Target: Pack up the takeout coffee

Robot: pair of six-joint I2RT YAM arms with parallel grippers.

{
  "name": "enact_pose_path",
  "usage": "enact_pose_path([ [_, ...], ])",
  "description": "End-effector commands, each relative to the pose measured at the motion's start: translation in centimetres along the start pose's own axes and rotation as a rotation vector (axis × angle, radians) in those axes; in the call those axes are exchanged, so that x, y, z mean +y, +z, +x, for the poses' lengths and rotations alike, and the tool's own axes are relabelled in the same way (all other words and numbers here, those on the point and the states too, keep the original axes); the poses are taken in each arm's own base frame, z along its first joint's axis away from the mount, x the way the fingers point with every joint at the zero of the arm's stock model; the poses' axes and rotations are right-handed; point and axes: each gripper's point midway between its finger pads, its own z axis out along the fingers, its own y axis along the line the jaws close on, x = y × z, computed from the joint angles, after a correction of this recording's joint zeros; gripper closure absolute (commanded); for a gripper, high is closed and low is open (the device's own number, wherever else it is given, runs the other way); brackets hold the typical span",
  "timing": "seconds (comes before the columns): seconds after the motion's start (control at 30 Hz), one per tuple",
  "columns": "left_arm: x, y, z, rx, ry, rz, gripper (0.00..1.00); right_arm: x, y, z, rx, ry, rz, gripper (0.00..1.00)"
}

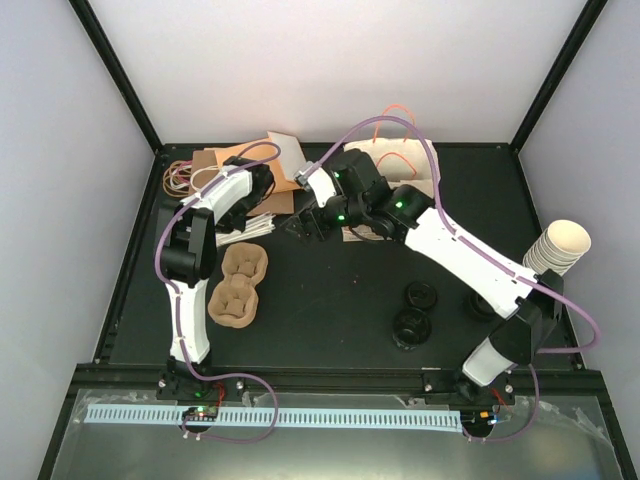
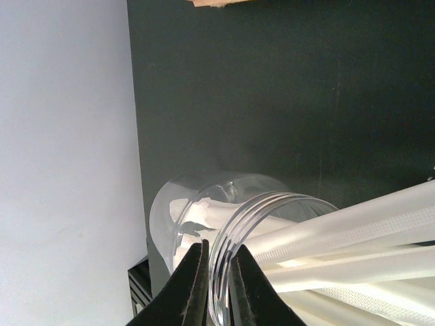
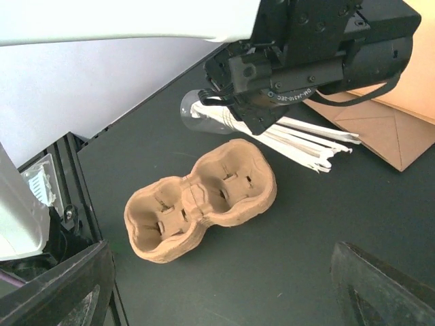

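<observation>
Fingers of the left gripper [image 2: 221,248] clamp the clear jar [image 2: 197,207] at far left, seemingly steadying its straws [image 2: 353,238], while the right gripper [image 3: 221,278] hangs spread and empty near the cup carrier [image 3: 200,204]; the takeout coffee shows nowhere.

At the bottom centre, the left hand [image 2: 219,250] pinches its 2 dark fingers [image 2: 194,288] on the threaded rim of a clear jar [image 2: 194,204], which lies on its side on the dark table [image 2: 272,102]. White paper-wrapped straws [image 2: 353,238] fan out of its mouth toward the right edge. A pale wall [image 2: 61,136] fills the left — a tan edge [image 2: 217,3] shows at the top.
</observation>
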Motion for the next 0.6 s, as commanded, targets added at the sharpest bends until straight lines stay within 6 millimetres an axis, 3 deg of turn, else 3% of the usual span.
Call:
enact_pose_path([
  [0.0, -4.0, 0.3, -1.1, -0.013, -0.062, 0.137, 0.98, 0.6, -1.6, -2.5, -0.082, -0.036, 0.044, 0.11],
  [0.13, -4.0, 0.2, -1.1, -0.016, -0.061, 0.138, 0.99, 0.8, -3.1, -3.2, -0.111, -0.056, 0.06, 0.11],
  [0.27, -4.0, 0.2, -1.1, -0.017, -0.058, 0.139, 0.99, 2.2, -3.6, -2.6, -0.108, -0.045, 0.025, 0.11],
  [0.57, -4.0, 0.1, -1.0, -0.018, -0.058, 0.151, 0.98, 6.4, -0.4, 2.7, -0.052, -0.003, -0.044, 0.1],
])
